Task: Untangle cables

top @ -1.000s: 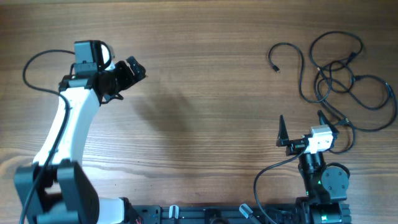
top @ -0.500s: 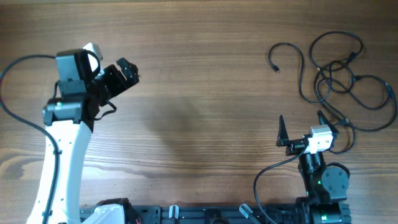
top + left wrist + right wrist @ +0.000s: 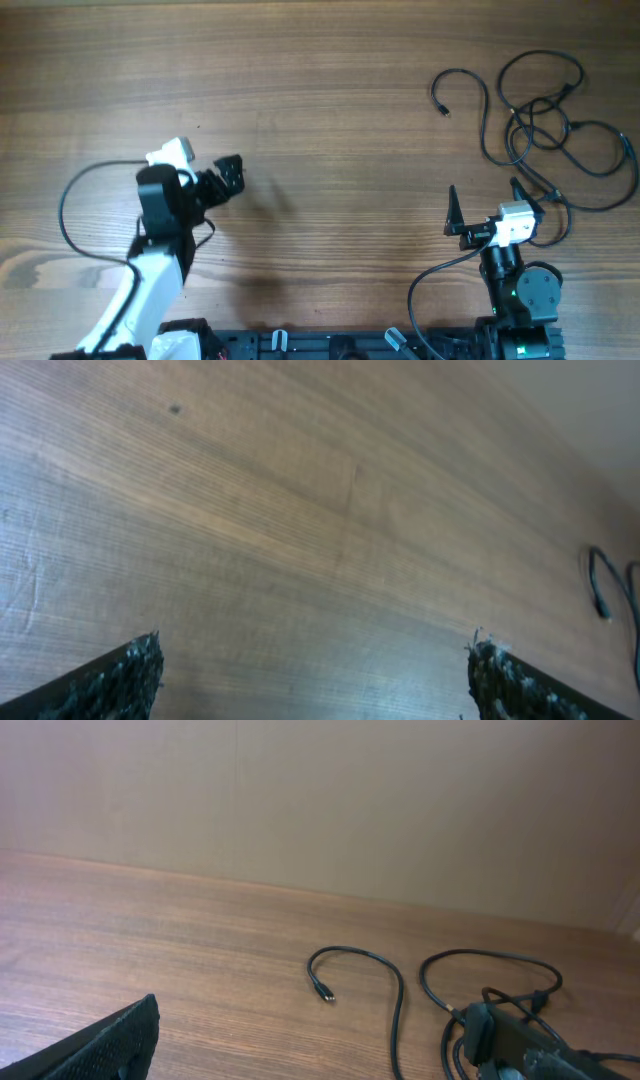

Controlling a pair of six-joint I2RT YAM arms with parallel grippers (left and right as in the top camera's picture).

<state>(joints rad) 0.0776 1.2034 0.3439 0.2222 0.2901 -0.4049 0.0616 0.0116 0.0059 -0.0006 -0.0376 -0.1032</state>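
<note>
The cables [image 3: 540,110] are thin black cords lying in loose overlapping loops at the table's far right, with one plug end [image 3: 441,108] trailing off to the left. My right gripper [image 3: 487,198] is open and empty, just in front of the loops. Its right finger is next to the nearest strand. In the right wrist view the cables [image 3: 400,990] lie ahead of the open jaws [image 3: 310,1045]. My left gripper [image 3: 232,173] is open and empty over bare wood at centre left, far from the cables. In the left wrist view only a cable end [image 3: 598,585] shows beyond the jaws [image 3: 315,675].
The wooden table [image 3: 330,120] spans the whole view. The left arm's own thick black wire [image 3: 75,215] loops out at the left. A plain wall [image 3: 320,790] stands behind the table's far edge.
My left arm has drawn back from the far left toward the front, and its gripper has moved nearer and slightly right. The right arm and the cables have not moved.
</note>
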